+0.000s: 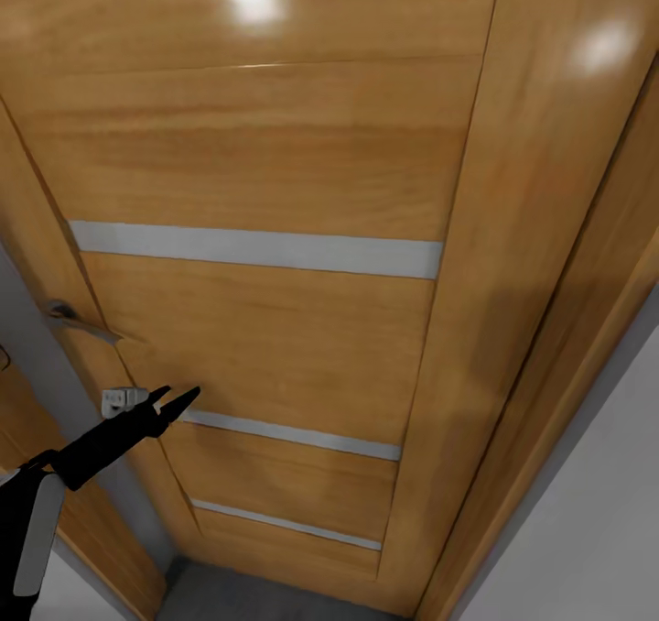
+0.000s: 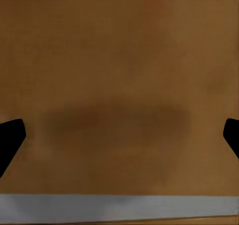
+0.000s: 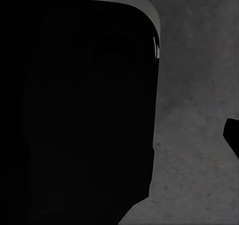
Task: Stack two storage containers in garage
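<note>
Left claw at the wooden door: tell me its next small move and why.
Probably ease the left claw forward to push the orange-brown wooden door with grey stripes. Its jaws are spread, holding nothing, with the tips near the panel just above a stripe; the curved metal door handle sits up to its left.

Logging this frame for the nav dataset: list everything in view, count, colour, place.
door: 1, honey-brown wood, filling the head view
door inlay strips: 3, pale grey, horizontal across the door
door handle: 1, metallic, at the door's left edge
wall: pale grey, right of the door frame
floor: dark grey, speckled, below the door
left gripper: 1, black, open, pointing at the door
right gripper fingertip: black, over the floor
</note>
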{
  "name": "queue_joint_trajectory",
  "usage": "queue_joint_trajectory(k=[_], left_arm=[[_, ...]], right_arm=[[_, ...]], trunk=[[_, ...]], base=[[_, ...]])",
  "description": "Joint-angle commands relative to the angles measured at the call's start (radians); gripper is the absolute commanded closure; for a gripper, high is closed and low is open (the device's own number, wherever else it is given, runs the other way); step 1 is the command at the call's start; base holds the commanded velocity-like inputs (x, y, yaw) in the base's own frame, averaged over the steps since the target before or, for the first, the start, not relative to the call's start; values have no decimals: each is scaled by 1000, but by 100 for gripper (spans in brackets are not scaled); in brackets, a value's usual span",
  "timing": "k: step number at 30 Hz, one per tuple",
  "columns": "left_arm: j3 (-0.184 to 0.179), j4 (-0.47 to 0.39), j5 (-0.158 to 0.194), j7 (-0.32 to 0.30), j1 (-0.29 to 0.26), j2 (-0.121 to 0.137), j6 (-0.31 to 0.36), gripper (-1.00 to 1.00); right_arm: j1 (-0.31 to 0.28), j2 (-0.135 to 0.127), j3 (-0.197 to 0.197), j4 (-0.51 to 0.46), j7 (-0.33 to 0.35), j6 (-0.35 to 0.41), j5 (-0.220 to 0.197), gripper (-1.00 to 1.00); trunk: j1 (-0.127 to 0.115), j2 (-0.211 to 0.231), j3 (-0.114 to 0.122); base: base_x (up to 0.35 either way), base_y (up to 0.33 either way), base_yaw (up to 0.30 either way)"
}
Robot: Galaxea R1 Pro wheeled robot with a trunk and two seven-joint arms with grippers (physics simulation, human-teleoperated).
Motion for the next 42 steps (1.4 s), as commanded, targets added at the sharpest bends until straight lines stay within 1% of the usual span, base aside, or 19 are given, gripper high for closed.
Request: queue_joint_trajectory(k=[1,3,6,9,15,17,20,24,29,30,32,34,35,37,38,40,42], left_arm=[[1,0,8,5,-8,0,8,-100],[0,0,7,19,-25,-4,10,-100],[-1,0,7,42,-35,-8,12,-100],[-5,0,7,91,-55,-14,13,-100],[-8,1,3,143,-102,-28,22,-100],[-9,1,2,178,-114,-32,26,-100],[-9,1,1,209,-126,-36,30,-100],[-11,1,-2,224,-156,-42,45,-100],[-22,2,-10,240,-184,-74,55,-100],[-43,3,-17,255,-191,-88,57,-100],[-84,3,-26,276,-196,-99,58,-100],[-145,4,-32,301,-199,-105,58,-100],[-202,5,-38,329,-202,-110,59,-100],[-249,6,-40,361,-203,-113,59,-100],[-281,7,-41,389,-206,-116,60,-100],[-309,13,-42,415,-222,-120,61,-100],[-320,24,-44,425,-240,-123,61,-100]], right_arm=[[-1,0,1,0,0,0,1,-100],[-1,0,1,0,0,0,1,-100],[-1,0,1,0,0,0,1,-100],[-1,0,1,0,0,0,1,-100],[-1,0,1,0,1,0,1,-100],[-2,0,1,0,1,0,1,-100],[-4,-2,2,0,2,0,1,-100],[-8,-3,4,0,2,0,2,-100],[-11,-4,6,0,2,-1,2,-100],[-11,-4,6,0,2,0,2,-100],[-12,-5,7,0,2,-1,3,-100],[-12,-6,7,0,2,-1,3,-100],[-12,-7,7,0,2,-1,3,-100],[-12,-7,7,-1,2,-2,3,-100],[-13,-8,7,-2,2,-2,3,-100],[-16,-10,7,-7,2,-2,3,-100],[-17,-12,7,-9,2,-2,3,-100]], trunk=[[0,0,-1],[0,0,-1],[0,0,-1],[0,0,-1],[0,0,-1],[0,0,-1],[0,0,-1],[0,0,-1],[0,0,-1],[0,0,-1],[0,0,-1],[0,0,-1],[0,0,-1],[0,0,-1],[0,0,-1],[0,0,-1],[0,0,-1]], base=[[0,0,0],[0,0,0],[0,0,0],[0,0,0],[0,0,0],[0,0,0],[0,0,0],[0,0,0],[0,0,0],[0,0,0],[0,0,0],[0,0,0],[0,0,0],[0,0,0],[0,0,0],[0,0,0],[0,0,0]])
